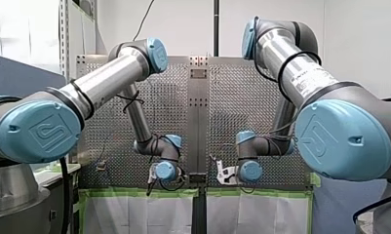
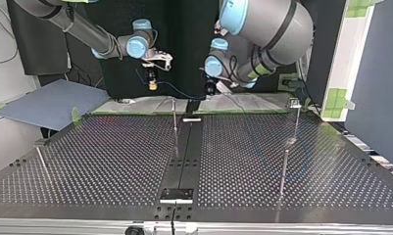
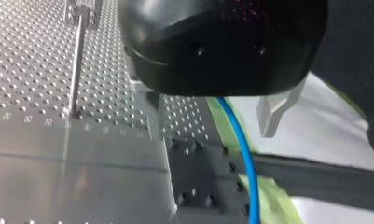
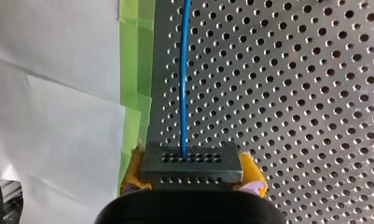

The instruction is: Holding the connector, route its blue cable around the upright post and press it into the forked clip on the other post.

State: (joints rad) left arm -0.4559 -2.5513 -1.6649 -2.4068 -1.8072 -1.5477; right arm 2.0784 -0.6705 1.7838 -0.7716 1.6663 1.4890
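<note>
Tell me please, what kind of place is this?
Probably a robotics lab bench: my left arm and my right arm, a perforated table with upright posts, green tape at its edge.

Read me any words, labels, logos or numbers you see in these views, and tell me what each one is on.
No text reads for certain.
Label on my right arm: print too small to read.
Big blue joint caps: embossed logo, no legible letters.

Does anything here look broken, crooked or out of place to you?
Nothing stands out. The blue cable sags smoothly, without kinks, from my left gripper to the connector, which sits square between my right gripper's yellow pads.
</note>
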